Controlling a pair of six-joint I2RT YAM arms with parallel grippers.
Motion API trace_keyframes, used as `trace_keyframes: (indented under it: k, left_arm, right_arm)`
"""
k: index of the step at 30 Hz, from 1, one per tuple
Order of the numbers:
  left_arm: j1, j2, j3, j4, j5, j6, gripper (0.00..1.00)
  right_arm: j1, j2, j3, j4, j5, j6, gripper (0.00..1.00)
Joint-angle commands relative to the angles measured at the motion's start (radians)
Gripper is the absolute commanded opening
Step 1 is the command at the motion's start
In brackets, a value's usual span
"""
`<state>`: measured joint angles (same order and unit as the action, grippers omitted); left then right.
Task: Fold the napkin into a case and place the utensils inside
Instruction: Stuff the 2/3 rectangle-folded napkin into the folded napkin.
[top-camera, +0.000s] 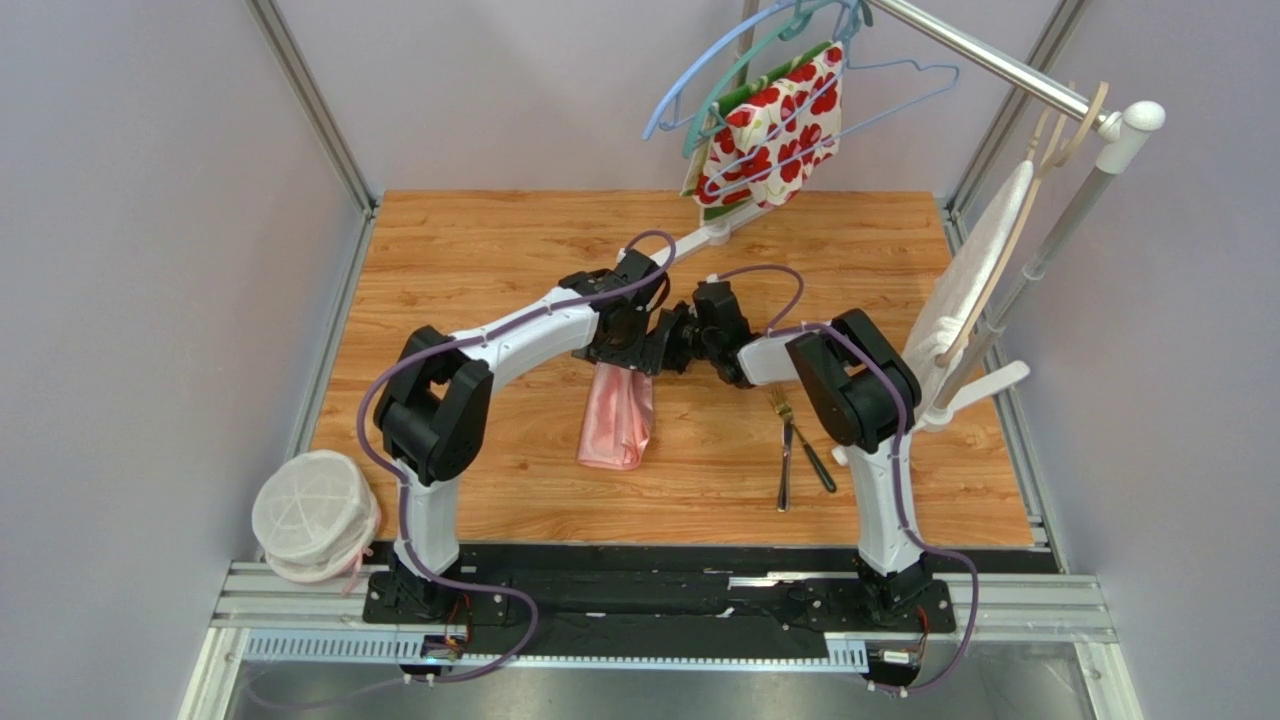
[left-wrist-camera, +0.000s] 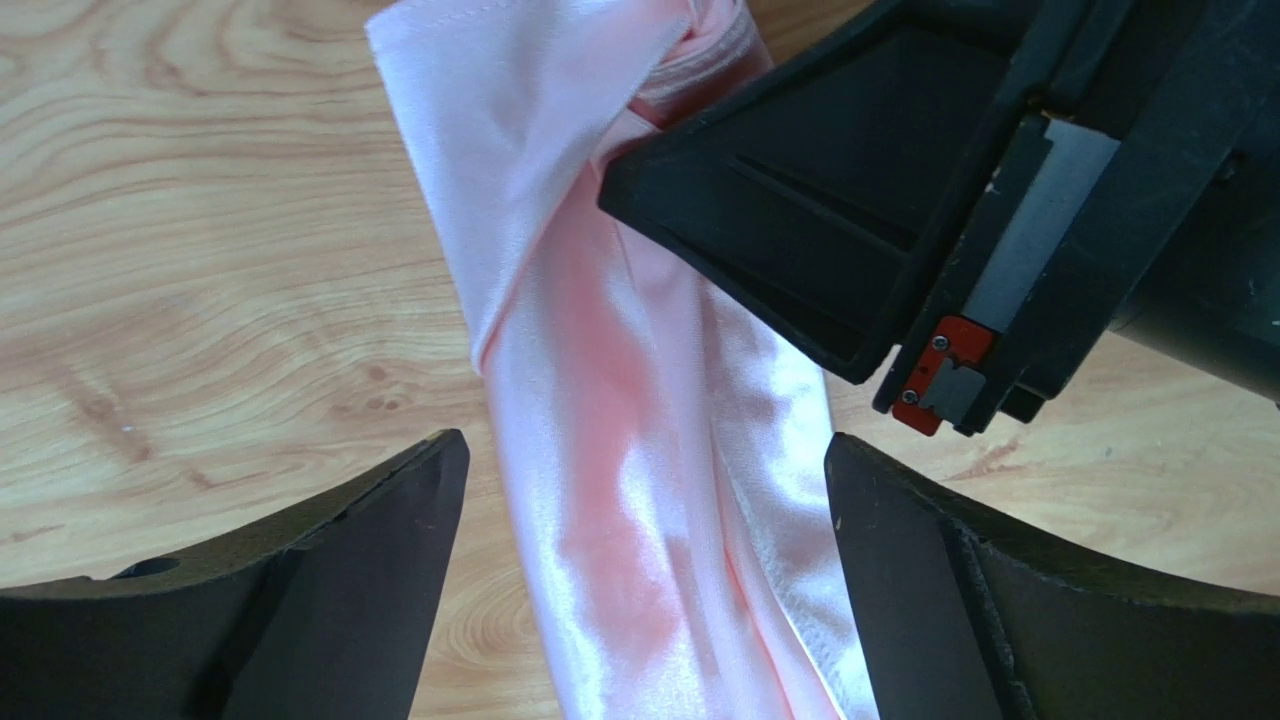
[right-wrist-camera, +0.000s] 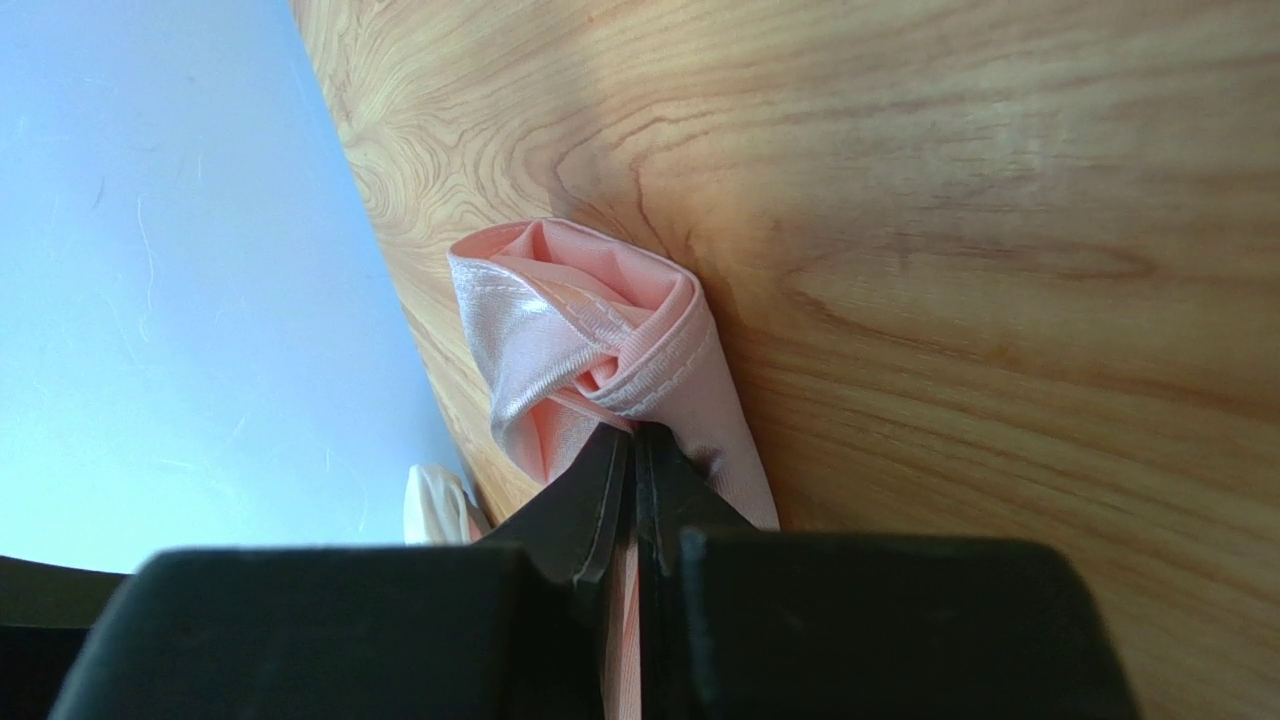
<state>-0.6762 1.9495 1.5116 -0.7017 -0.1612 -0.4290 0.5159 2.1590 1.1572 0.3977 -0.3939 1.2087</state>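
spread wide with left gripper (left-wrist-camera: 646, 473) astride napkin (left-wrist-camera: 601, 375), mid-table; pinched shut on its bunched far end with right gripper (right-wrist-camera: 633, 443). could slump, unfold or drag toward utensils (top-camera: 792, 450) from that single pinch.

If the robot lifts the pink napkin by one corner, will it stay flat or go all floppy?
Probably floppy: where the right gripper pinches the napkin, it bunches into soft folds. Its shiny surface suggests it could slip. One small pinch holds it, so it's likely light.
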Motion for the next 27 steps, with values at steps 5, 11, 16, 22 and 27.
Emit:
trace_keyframes:
  k: [5, 11, 16, 22, 27]
  left_arm:
    - [-0.022, 0.06, 0.074, -0.031, -0.144, 0.035, 0.99]
    - [-0.01, 0.068, 0.023, 0.031, -0.144, 0.029, 0.93]
    - [0.026, 0.072, -0.005, 0.073, -0.088, 0.039, 0.83]
    - [0.055, 0.078, -0.047, 0.119, -0.012, 0.009, 0.52]
    - [0.081, 0.051, -0.12, 0.168, 0.012, -0.013, 0.39]
  right_arm:
    - [0.009, 0.038, 0.021, -0.06, 0.035, -0.037, 0.04]
    - [0.009, 0.039, 0.024, -0.063, 0.026, -0.04, 0.05]
    - [0.01, 0.042, 0.027, -0.062, 0.023, -0.046, 0.05]
    - [0.015, 0.055, 0.039, -0.077, 0.001, -0.066, 0.08]
    - [0.013, 0.055, 0.075, -0.14, -0.048, -0.123, 0.15]
